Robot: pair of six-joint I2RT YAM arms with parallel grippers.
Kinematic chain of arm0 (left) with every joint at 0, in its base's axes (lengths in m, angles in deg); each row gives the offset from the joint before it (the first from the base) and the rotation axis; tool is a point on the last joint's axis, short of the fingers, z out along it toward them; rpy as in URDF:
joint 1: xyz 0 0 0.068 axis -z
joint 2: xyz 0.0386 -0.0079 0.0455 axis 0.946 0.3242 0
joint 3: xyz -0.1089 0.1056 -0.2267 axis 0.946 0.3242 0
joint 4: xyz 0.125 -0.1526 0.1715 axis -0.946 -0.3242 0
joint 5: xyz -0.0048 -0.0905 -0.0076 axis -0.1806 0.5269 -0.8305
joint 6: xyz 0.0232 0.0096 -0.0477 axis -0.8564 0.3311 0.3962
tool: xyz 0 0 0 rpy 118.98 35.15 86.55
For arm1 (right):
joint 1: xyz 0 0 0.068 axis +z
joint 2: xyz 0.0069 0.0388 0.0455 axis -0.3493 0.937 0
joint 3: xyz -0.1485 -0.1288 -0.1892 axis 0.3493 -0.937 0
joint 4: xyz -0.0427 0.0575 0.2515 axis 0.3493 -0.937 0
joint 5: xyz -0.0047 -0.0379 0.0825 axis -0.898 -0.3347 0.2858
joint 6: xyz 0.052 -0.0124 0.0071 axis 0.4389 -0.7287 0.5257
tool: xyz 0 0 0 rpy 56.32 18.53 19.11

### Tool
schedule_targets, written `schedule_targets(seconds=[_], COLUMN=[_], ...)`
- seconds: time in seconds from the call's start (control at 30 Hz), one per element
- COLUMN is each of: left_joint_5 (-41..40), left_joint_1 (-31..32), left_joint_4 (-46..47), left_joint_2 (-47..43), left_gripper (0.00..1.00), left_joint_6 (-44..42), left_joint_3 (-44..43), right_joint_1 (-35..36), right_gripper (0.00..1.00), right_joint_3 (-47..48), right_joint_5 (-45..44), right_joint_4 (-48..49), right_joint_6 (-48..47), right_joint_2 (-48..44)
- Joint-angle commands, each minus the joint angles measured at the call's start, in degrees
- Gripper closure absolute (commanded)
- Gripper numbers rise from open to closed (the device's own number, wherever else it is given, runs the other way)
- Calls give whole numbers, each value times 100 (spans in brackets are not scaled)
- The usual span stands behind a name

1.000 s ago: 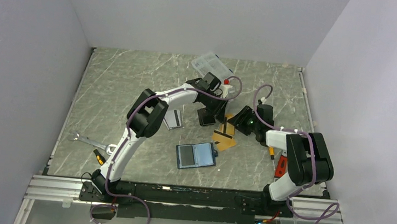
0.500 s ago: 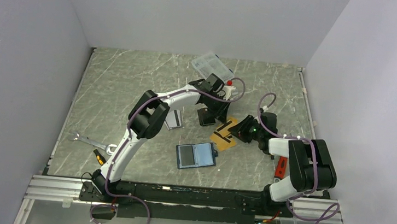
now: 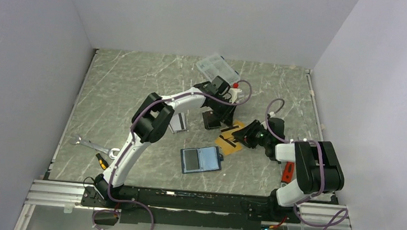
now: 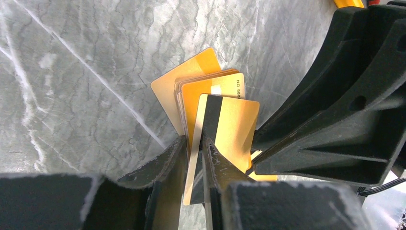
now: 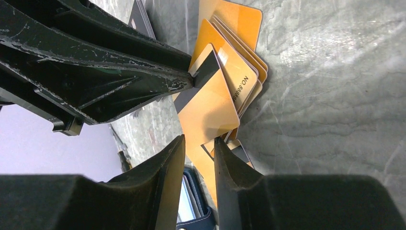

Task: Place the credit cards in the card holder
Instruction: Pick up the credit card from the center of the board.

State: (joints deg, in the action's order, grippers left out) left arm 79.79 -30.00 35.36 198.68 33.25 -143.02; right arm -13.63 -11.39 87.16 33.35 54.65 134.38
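Note:
My left gripper is shut on an orange-gold credit card with a black stripe and holds it on edge over a fanned pile of orange-gold cards. In the top view the pile lies mid-table between both grippers. My right gripper is open with a narrow gap, its tips close to the held card's free end. The navy card holder lies open, light blue inside, just in front of the pile. It also shows low in the right wrist view. A silver-grey card lies left.
A clear plastic compartment box stands at the back. A wrench and a yellow-handled tool lie front left. A red item lies by the right arm. A red-capped object is beside the left wrist.
My right gripper has moved slightly toward the front. The left gripper shifted slightly right a second ago and has since held still with the card.

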Motion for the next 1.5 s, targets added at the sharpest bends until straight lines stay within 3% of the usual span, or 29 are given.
schedule_targets(seconds=[0.0,0.83,1.0,1.13,1.2,1.27,1.33,1.47], left_joint_5=[402,1757,1839,1813,1746,1654,1631,1649], left_joint_1=[264,304,184,-150,-335,-469,-566,-706], left_joint_4=[-241,352,484,253,121,-85,-333,-1035], left_joint_2=[98,-368,-436,-533,-697,-944,-1319,-1940], left_gripper=[76,77,76,76,74,66,52,45], left_joint_6=[126,979,1043,906,757,511,210,-450], left_joint_3=[209,1198,1266,970,870,816,858,1124], right_joint_1=[-155,-233,-235,-235,-237,-235,-238,-112], right_gripper=[68,72,80,98,100,100,100,100], right_joint_3=[-185,-921,-895,-805,-674,-578,-458,80], right_joint_5=[76,106,76,62,15,-18,-24,-75], right_joint_4=[954,4415,4037,3512,2962,2614,2332,899], right_joint_6=[389,2147,1995,1808,1591,1389,1245,550], right_joint_2=[144,1346,1159,879,649,425,122,-636])
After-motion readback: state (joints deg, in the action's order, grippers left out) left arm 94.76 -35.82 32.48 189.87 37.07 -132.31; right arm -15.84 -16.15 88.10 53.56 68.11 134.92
